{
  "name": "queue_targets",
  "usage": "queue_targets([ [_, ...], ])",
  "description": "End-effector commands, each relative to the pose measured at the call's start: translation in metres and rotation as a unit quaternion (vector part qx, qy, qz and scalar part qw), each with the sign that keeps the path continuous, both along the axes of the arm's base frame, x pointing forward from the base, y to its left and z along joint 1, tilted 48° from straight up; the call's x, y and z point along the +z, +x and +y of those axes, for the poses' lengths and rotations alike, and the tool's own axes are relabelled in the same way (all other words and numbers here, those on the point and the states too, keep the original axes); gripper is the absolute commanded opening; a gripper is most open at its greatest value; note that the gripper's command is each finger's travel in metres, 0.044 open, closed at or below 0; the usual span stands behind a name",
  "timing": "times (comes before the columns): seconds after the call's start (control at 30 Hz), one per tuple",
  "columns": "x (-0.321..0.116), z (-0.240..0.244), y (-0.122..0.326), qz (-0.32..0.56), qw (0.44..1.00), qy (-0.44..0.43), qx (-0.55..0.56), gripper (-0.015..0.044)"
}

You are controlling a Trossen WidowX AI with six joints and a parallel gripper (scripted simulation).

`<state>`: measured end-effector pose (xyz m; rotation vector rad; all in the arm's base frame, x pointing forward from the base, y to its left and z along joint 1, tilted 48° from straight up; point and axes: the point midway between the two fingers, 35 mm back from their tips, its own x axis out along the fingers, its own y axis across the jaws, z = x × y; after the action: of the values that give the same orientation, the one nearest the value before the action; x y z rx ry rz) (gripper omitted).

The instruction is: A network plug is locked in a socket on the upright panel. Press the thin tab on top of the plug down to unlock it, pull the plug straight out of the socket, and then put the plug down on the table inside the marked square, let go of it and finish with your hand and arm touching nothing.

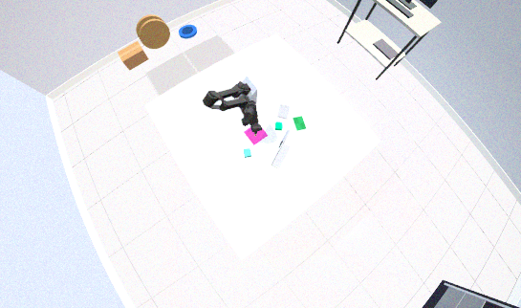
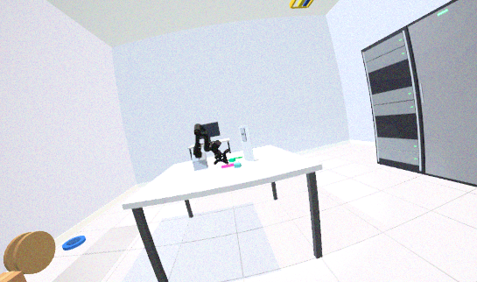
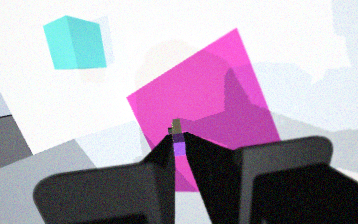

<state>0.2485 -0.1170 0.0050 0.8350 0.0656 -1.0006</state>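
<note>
above the magenta square [image 1: 260, 138] [image 2: 226, 166] [image 3: 195, 95], which i take for the marked one, my gripper [image 1: 256, 132] [image 2: 220, 162] [image 3: 177, 138] points down, its fingers drawn narrow on the plug [image 3: 179, 148]. the small purple piece shows between my fingertips in the wrist view, pinched there, i judge, so that it cannot slip or turn before it meets the table [image 1: 235, 206] [image 2: 224, 186] [image 3: 10, 75].

the plug is out of its socket; the upright panel [image 1: 280, 156] [image 2: 249, 153] stands apart from my grip, so the unlocking and the pull look done, and the lowering and release remain. my arm [image 1: 249, 105] [image 2: 200, 140] reaches out from its base and bends down at the wrist, a pose that suits setting a thing down from above. whether the plug already touches the square, i cannot tell.

a cyan cube [image 1: 247, 153] [image 2: 237, 165] [image 3: 65, 47] sits beside the square, apart from my fingers, and a green block [image 1: 278, 125] [image 2: 232, 160] lies off on the panel's side, leaving me room to open. the next move calls for a gentle descent, a modest opening and a straight lift; parting too early could drop the plug askew, and lifting sideways could drag it over the edge.
</note>
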Motion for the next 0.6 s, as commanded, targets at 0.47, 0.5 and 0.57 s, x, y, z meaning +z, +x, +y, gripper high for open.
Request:
queue_targets([
  [0.47,0.0016,0.0039,-0.0019,0.000,1.000,0.001,0.000,0.0156],
  [0.5,0.0019,0.0045,-0.0022,0.001,1.000,0.001,0.000,0.0156],
  [0.57,0.0023,0.0056,-0.0028,0.001,1.000,0.001,0.000,0.0156],
])
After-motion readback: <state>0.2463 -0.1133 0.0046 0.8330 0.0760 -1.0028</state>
